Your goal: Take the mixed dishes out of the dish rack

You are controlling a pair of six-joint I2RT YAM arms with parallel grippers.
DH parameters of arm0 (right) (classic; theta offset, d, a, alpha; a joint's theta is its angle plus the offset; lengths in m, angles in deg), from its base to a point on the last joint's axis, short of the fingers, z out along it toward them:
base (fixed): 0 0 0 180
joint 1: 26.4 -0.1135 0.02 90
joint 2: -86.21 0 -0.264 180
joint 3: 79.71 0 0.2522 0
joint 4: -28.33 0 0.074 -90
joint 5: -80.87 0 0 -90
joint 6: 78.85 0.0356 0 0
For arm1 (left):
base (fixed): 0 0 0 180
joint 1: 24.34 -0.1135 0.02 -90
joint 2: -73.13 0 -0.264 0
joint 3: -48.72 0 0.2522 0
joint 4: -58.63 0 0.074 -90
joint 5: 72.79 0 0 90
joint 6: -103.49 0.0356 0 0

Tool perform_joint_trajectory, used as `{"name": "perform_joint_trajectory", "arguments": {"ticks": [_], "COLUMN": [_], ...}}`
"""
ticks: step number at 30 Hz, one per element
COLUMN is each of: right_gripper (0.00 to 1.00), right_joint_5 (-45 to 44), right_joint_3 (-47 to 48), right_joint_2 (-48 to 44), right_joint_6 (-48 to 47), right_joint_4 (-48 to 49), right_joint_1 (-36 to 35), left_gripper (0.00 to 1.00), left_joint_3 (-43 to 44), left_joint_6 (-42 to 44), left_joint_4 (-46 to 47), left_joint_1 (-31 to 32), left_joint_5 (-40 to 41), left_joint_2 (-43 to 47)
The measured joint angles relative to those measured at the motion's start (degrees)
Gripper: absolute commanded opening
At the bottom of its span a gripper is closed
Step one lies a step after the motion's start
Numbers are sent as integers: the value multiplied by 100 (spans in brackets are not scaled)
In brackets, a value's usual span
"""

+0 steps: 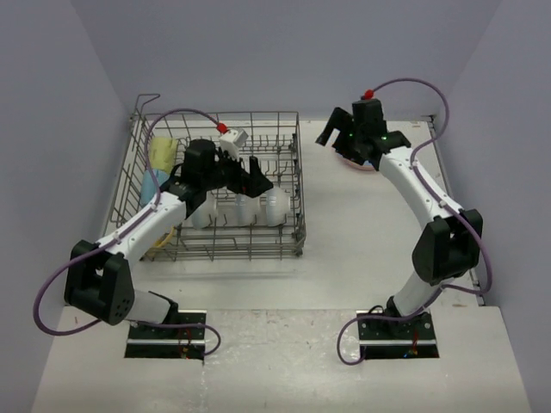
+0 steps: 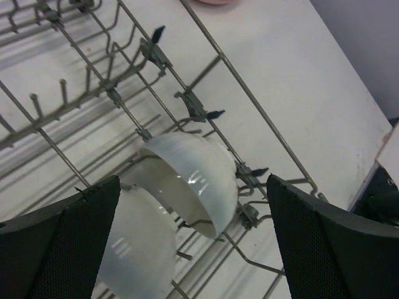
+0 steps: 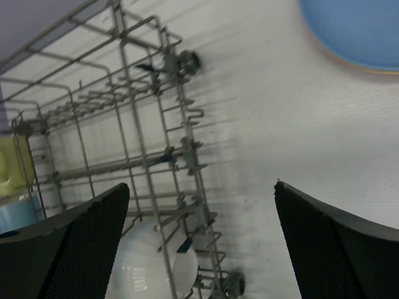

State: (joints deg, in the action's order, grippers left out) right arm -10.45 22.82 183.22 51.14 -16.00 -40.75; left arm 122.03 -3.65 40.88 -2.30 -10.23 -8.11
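The grey wire dish rack (image 1: 299, 172) stands at the left of the table. My left gripper (image 1: 256, 182) reaches down inside it. It is open (image 2: 193, 249), hovering just above two white bowls (image 2: 193, 174) (image 2: 137, 243) that lean on the tines; nothing is between its fingers. The top view shows three white bowls (image 1: 245, 209) in a row, with a yellow mug (image 1: 162, 153) and a light blue mug (image 1: 155, 185) at the rack's left end. My right gripper (image 1: 337, 133) is open and empty (image 3: 202, 249), raised over the table beside a blue plate (image 3: 355, 31) lying on a stack with a pink plate edge (image 1: 366, 163).
The rack's right wall (image 3: 181, 81) lies just left of my right gripper, with a white bowl (image 3: 143, 268) behind its wires. Bare white table (image 1: 362, 241) spreads between the rack and the plate stack. Grey walls close in the back and sides.
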Motion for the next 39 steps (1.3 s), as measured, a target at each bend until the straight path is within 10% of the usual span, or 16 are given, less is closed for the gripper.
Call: {"name": "perform_joint_trajectory", "arguments": {"ticks": [14,21,39], "right_gripper": [73,11,0], "right_joint_5": [52,155,103], "right_joint_3": [-286,-820,-1032], "right_joint_2": [317,297,179], "right_joint_6": [-179,48,164], "right_joint_4": [-258,-85,199], "right_joint_1": [-1460,-1622,-1676], "left_gripper": [100,100,86], "left_joint_3": [-861,-935,-841], "left_joint_6": [-986,-1198,-1563], "left_joint_4": [-205,-256,490], "left_joint_1": [660,809,1040], "left_joint_5": [505,726,199], "left_joint_2": [820,761,-295]}}
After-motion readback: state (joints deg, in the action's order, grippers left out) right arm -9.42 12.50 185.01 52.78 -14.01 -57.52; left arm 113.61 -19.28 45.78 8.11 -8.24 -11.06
